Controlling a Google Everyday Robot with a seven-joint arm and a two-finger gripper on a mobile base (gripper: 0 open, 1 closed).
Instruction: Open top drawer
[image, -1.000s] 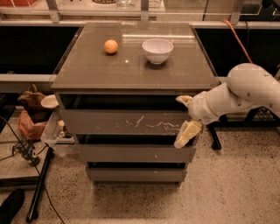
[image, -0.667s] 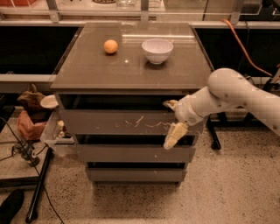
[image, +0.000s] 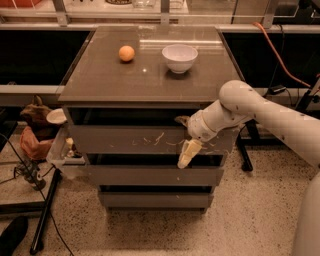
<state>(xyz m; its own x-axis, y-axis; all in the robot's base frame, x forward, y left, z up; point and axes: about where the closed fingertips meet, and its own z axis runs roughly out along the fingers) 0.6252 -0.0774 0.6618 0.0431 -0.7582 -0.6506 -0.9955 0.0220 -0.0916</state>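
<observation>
A grey-brown drawer cabinet (image: 100, 82) fills the middle of the camera view, standing on a speckled floor (image: 250, 220). Its glossy top reflects the lights above.

The white robot arm (image: 260, 112) comes in from 3 o'clock. It slopes toward 9 o'clock across the cabinet's right front corner.

The top drawer (image: 120, 140) sits right under the cabinet top, at the centre of the view. It is the widest and tallest of the three fronts. Pale scratches cross its right-centre face, and a dark gap runs along its upper edge.

At 6 o'clock from the top drawer lies the middle drawer front (image: 150, 176). Below that again is the narrower bottom drawer front (image: 150, 200).

The gripper (image: 180, 142) is at the right-centre of the top drawer's face, over the scratches. Its two fingers are spread apart. The upper one reaches the gap at the drawer's top edge. The pale lower finger (image: 188, 151) points toward 7 o'clock and overlaps the drawer's bottom edge. Whether either one touches the drawer is not clear.

A white bowl (image: 180, 57) stands upright on the cabinet top at 12 o'clock from the gripper. An orange (image: 126, 53) lies at 9 o'clock from the bowl, well apart from it.

An orange cable (image: 280, 56) runs diagonally at 2 o'clock, behind the arm.
</observation>
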